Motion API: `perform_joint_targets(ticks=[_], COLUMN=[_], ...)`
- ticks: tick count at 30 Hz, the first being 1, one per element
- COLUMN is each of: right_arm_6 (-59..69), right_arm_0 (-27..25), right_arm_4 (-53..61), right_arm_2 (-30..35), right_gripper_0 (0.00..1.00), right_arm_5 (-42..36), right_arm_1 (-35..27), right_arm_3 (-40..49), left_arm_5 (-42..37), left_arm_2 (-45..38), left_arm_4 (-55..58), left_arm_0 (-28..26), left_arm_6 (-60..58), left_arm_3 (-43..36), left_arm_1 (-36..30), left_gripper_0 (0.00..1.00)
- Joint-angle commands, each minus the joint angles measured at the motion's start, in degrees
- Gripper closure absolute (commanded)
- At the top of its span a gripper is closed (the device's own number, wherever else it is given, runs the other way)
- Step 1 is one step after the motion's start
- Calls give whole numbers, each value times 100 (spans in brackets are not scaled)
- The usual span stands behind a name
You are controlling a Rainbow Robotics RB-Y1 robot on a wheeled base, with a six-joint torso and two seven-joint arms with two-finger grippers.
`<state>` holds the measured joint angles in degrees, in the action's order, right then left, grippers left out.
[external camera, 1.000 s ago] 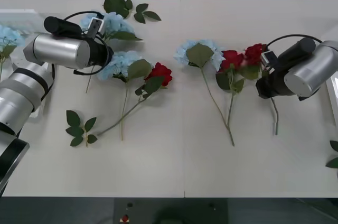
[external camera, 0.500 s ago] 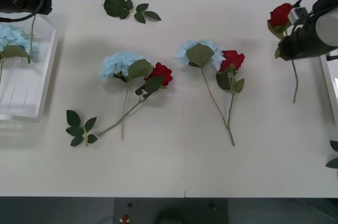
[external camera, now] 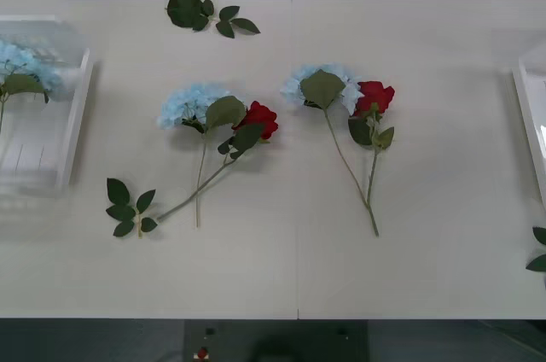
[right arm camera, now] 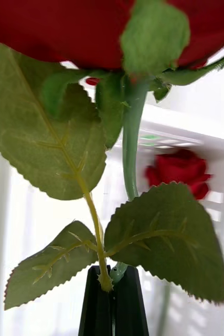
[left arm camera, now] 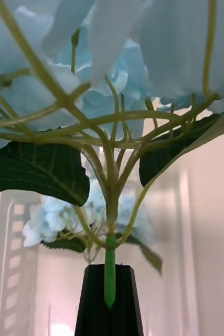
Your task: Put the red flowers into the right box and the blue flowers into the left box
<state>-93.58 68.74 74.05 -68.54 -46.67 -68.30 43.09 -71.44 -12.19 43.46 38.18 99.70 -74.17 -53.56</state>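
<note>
In the right wrist view my right gripper (right arm camera: 112,278) is shut on the green stem of a red flower (right arm camera: 64,31). It hangs over the white right box (right arm camera: 185,134), where another red flower (right arm camera: 180,170) lies. My left gripper (left arm camera: 109,283) is shut on the stem of a blue flower (left arm camera: 159,47), above the slatted left box (left arm camera: 12,262) that holds another blue flower (left arm camera: 54,223). On the table lie two blue flowers (external camera: 192,104) (external camera: 299,80), each with a red flower (external camera: 258,117) (external camera: 374,96) beside it. The left box (external camera: 77,114) and the right box (external camera: 531,114) sit at the table's ends.
Loose green leaf sprigs lie at the back of the table (external camera: 205,12), at the front left (external camera: 128,204) and at the right edge (external camera: 539,251). A seam runs down the middle of the white table.
Both arms have left the front view. The left one carried a blue flower off toward the left box, and the right one carried a red flower off toward the right box.
</note>
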Motion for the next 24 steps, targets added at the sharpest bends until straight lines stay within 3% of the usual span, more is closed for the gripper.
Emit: perform_joint_targets(ticks=[1, 9, 19, 21, 22, 24], right_arm_6=[-442, -468, -380, -380, -389, -406], right_arm_0=[-71, -581, -1012, -1056, -1091, -1126], right_arm_4=[-215, -734, -953, -1050, -1208, -1402], right_arm_2=[112, 112, 209, 314, 411, 508], right_gripper_0=[100, 100, 100, 76, 55, 42], right_arm_5=[308, 1143, 1767, 1863, 1925, 1934], right_arm_1=[414, 924, 1205, 1214, 1223, 1223], right_arm_3=[-925, -1901, -2507, -2542, -2560, -2560], left_arm_5=[500, 1581, 2486, 2715, 2891, 3014], left_arm_2=[-319, -319, -222, -99, 24, 129], left_arm_4=[137, 146, 137, 146, 146, 163], left_arm_0=[-777, -1595, -1577, -1559, -1524, -1471], left_arm_6=[243, 278, 489, 498, 498, 498], left_arm_3=[-133, -45, 860, 974, 1088, 1220], left_arm_1=[-31, 83, 408, 417, 408, 417], left_gripper_0=[100, 100, 100, 100, 100, 100])
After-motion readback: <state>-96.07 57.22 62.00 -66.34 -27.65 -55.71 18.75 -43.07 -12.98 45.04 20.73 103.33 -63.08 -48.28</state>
